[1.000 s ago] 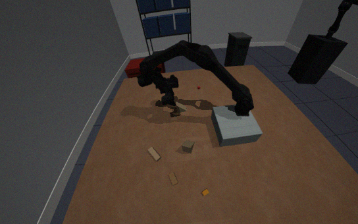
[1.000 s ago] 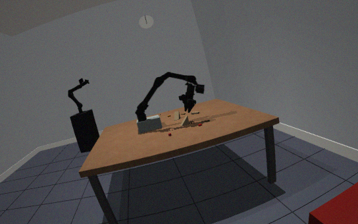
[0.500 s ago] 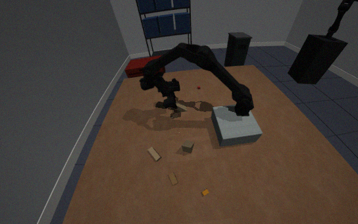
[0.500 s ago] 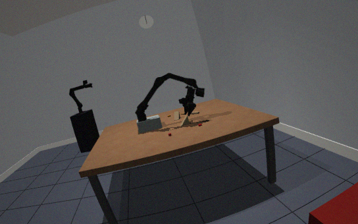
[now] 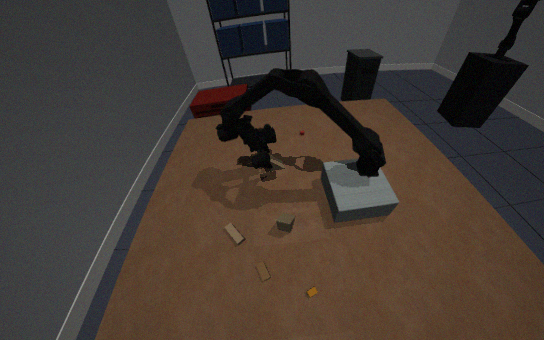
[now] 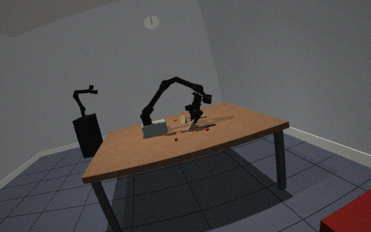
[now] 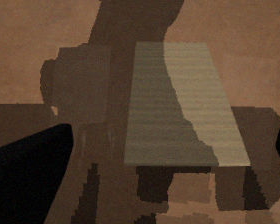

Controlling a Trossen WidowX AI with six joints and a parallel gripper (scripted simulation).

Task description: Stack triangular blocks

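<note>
One pale triangular block point(image 5: 277, 163) point(image 6: 191, 125) point(image 7: 186, 105) rests on the table by my hand, partly hidden by it in the top view. In the wrist view it lies between my spread fingers, with table showing on either side. My gripper point(image 5: 266, 167) point(image 6: 194, 121) point(image 7: 176, 135) is open, pointing down low over this block, and holds nothing. The other triangular block point(image 5: 285, 222) point(image 6: 183, 119) stands apart, nearer the front in the top view. Whether a finger touches the block or table I cannot tell.
The arm stands on a pale box point(image 5: 365, 192) point(image 6: 155, 129). A flat light wooden block point(image 5: 234, 233), a smaller wooden block point(image 5: 263, 271) and an orange piece point(image 5: 312, 291) lie toward the front. Small red pieces point(image 6: 176, 139) point(image 6: 207, 129) lie on the other side.
</note>
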